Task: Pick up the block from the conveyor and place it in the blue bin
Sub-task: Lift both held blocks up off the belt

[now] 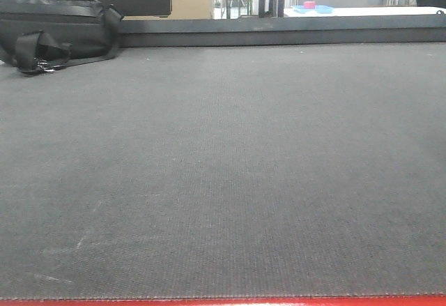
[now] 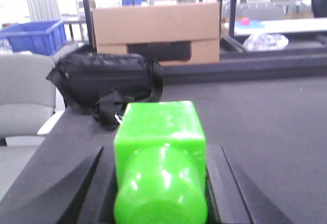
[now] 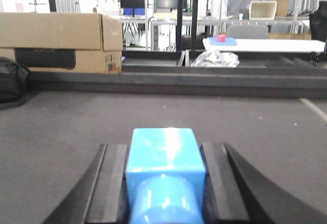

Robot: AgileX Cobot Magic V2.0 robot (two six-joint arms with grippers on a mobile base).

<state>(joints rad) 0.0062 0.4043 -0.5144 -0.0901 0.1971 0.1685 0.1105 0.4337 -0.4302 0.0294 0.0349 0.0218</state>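
Note:
The conveyor (image 1: pixel 223 166) is a wide dark grey woven surface with a red edge along the front; no block lies on it in the front view. My left gripper (image 2: pixel 161 155) is shut on a glossy green block (image 2: pixel 159 152), held over the conveyor's left side (image 2: pixel 265 127). My right gripper (image 3: pixel 163 150) is shut on a glossy blue block (image 3: pixel 163 157), held over the conveyor (image 3: pixel 76 127). A blue bin (image 2: pixel 36 36) stands far back left in the left wrist view. Neither gripper shows in the front view.
A black bag (image 1: pixel 49 31) lies at the conveyor's far left corner, also in the left wrist view (image 2: pixel 104 83). Cardboard boxes (image 2: pixel 156 32) stand behind it. A grey chair (image 2: pixel 23 99) is off the left edge. A crumpled plastic bag (image 3: pixel 217 58) and a white table (image 3: pixel 265 45) lie beyond the far rail.

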